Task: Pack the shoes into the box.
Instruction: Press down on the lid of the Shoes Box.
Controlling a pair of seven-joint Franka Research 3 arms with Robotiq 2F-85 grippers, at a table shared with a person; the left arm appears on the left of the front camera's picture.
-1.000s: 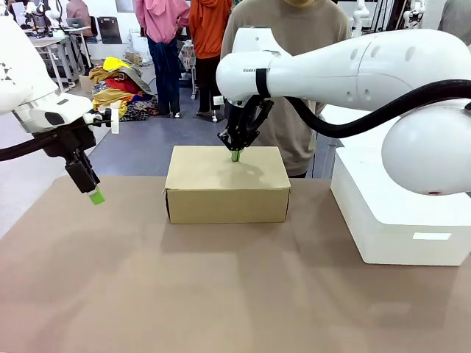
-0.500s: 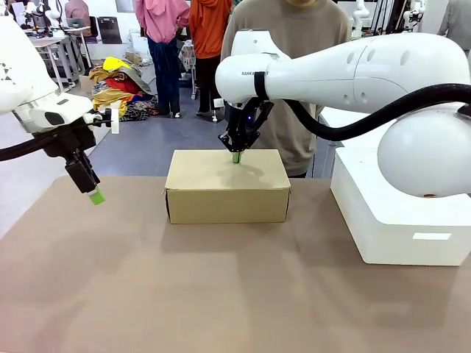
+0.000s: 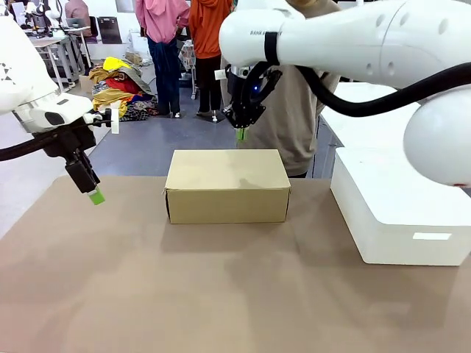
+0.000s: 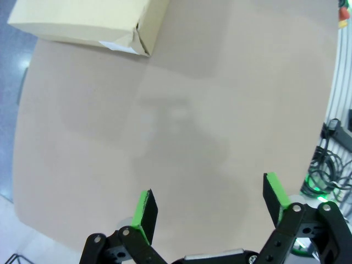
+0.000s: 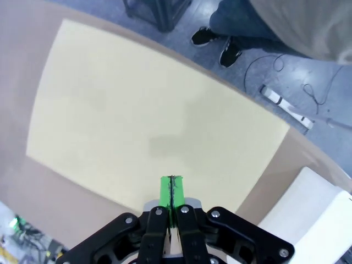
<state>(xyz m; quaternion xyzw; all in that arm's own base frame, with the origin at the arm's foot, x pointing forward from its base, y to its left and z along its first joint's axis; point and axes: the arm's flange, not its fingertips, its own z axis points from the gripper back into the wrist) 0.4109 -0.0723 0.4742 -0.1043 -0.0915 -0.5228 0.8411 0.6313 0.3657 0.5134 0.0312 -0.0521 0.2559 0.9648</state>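
Two tools idle: right tool (image 3: 240,133) pinched empty above the shut box (image 3: 227,185) mid-surface (image 3: 221,294), left tool (image 3: 96,197) wide off aside; descending could dent the lid.

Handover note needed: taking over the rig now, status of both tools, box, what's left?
Left tool: open, empty, hanging over bare table at the robot's left.
Right tool: shut, empty, above the box's far edge, not touching.
Box: lid closed, mid-table, in front of the person. White box at the right.
Done: lid is down; contents can't be seen.
Left: confirm the shoes are inside.
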